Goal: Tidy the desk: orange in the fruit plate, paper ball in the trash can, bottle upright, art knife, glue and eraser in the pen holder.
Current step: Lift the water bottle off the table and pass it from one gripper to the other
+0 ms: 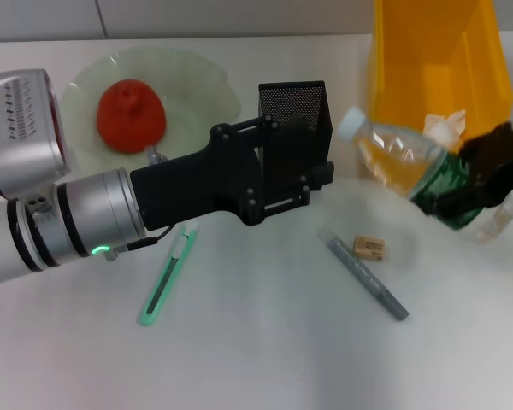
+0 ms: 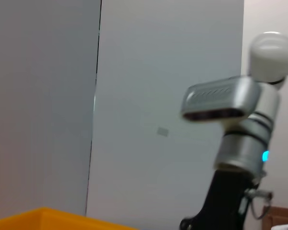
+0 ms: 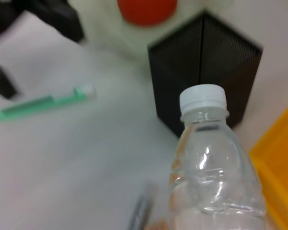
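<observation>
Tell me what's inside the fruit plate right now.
The fruit plate holds the orange, sitting left of its middle. The left arm covers the plate's near edge, so anything there cannot be seen.

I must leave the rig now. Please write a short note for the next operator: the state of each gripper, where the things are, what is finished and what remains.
Right gripper: shut on the bottle, holding it tilted, cap towards the pen holder, beside the yellow trash can.
Left gripper: in front of the pen holder, carrying nothing visible; its fingers cannot be made out.
Done: orange lies in the fruit plate; paper ball in the trash can.
Left: stand the bottle upright; art knife, glue and eraser lie on the desk and go into the pen holder.
</observation>
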### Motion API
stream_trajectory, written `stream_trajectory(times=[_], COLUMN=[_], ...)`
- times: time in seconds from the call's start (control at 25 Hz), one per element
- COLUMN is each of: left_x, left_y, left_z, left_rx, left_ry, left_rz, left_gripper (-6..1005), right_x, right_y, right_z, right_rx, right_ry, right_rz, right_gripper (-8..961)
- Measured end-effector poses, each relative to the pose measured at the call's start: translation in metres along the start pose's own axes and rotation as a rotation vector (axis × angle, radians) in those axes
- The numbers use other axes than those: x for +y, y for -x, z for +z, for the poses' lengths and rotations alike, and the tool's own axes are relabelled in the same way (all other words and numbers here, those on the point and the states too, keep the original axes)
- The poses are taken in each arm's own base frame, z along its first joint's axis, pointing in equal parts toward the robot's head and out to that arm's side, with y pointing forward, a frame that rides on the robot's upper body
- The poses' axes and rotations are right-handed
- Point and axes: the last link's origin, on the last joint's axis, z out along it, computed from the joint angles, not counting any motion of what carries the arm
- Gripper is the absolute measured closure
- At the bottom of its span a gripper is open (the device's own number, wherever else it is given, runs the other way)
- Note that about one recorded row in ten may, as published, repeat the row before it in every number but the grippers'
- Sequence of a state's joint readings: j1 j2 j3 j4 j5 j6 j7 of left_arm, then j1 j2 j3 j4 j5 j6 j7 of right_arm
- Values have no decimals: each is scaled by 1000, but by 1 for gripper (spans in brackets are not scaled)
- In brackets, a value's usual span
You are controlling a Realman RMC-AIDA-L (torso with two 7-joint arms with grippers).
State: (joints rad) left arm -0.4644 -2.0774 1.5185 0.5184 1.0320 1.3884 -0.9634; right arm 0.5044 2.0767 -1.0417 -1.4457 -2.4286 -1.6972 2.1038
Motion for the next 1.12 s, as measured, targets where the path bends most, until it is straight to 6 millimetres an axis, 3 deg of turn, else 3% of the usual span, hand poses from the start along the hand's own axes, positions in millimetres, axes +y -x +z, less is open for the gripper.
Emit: stream_trajectory(times=[0.04, 0.16, 0.32, 0.36, 0.48, 0.6, 0.76, 1.12], left_x=[-2, -6, -6, -6, -7, -9, -10, -2], left_y=[-3, -7, -9, -10, -12, -15, -19, -24], left_z=[1, 1, 2, 3, 4, 8, 13, 12], left_rx=[17, 38, 46, 48, 50, 57, 59, 86], left_ry=[-13, -27, -24, -21, -17, -11, 9, 67], left_rz=[-25, -64, -69, -66, -66, -97, -148, -152], left_gripper=[292, 290, 289, 288, 287, 286, 284, 280], right_x=[8, 19, 25, 27, 29, 28, 26, 29], right_y=[-1, -9, -20, -29, -39, -54, -69, -71], right_z=[-13, -24, -29, -32, -32, -26, 1, 32], right_rx=[-72, -182, -332, -462, -589, -714, -785, -825], right_ry=[-14, -10, 21, 54, 77, 83, 106, 125], right_rz=[-33, -69, -70, -66, -69, -81, -75, -89], right_gripper=[203, 204, 204, 204, 204, 204, 204, 204])
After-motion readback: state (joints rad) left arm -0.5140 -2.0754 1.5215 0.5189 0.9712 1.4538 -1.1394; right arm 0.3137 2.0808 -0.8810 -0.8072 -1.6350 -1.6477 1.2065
